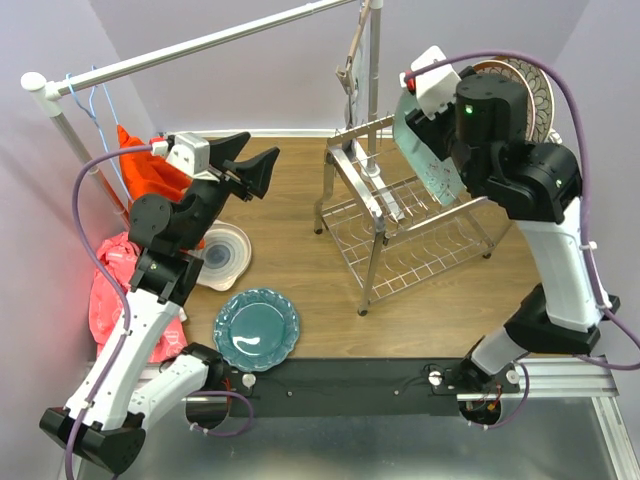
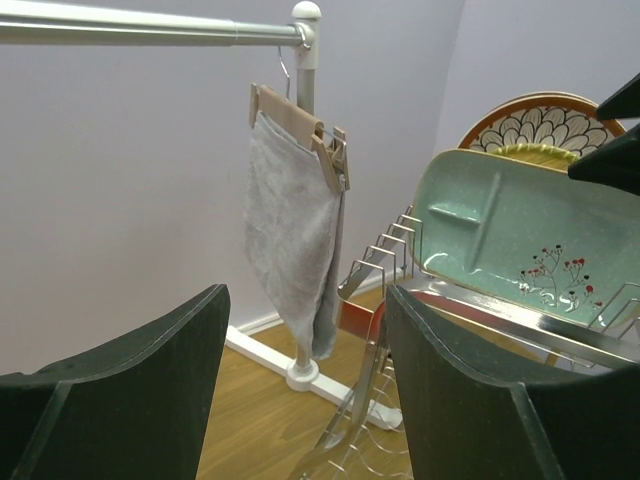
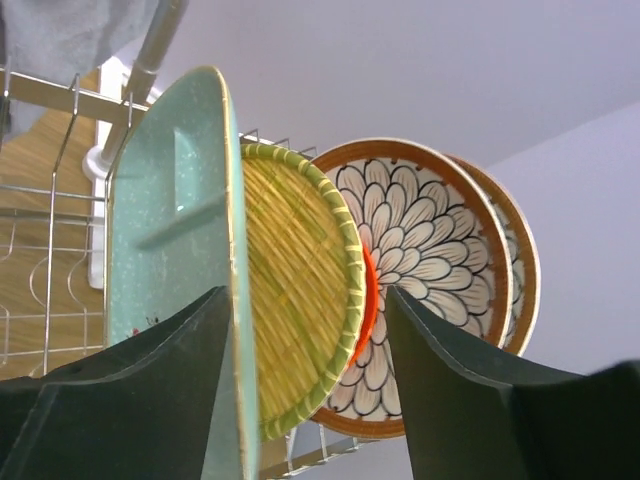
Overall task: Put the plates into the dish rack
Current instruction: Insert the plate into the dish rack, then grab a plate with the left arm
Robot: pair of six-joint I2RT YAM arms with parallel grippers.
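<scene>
A: Where are the plates sitting?

B: Five are standing on edge in the upper tier of the dish rack (image 1: 400, 240), far right. Nearest the wrist camera is a pale green plate (image 3: 170, 250), with a yellow woven plate (image 3: 295, 300) just behind it. Then come an orange plate (image 3: 368, 300) and two floral plates (image 3: 430, 260). A teal plate (image 1: 256, 328) is lying flat on the table (image 1: 300, 200), near left. A white swirl plate (image 1: 225, 255) is lying just beyond it.

A: Pincers?

B: The right gripper (image 3: 305, 292) is hovering at the green plate's rim, fingers apart. The rim is showing between them, close to one finger, and I'm not seeing it pinched. The left gripper (image 2: 307, 290) is hanging over the left side, fingers apart, holding nothing and facing the grey cloth (image 2: 290, 220).

A: Handling for the two on the table?

B: I'm judging them stiff, glazed, slippery and chippable, with some weight. Both are lying flat, so I'm expecting the rim to be the only hold, one finger over and one under. The teal one's scalloped lip is probably offering better purchase. One risk I'm noting: a rim-held plate swinging and knocking the prongs.
</scene>
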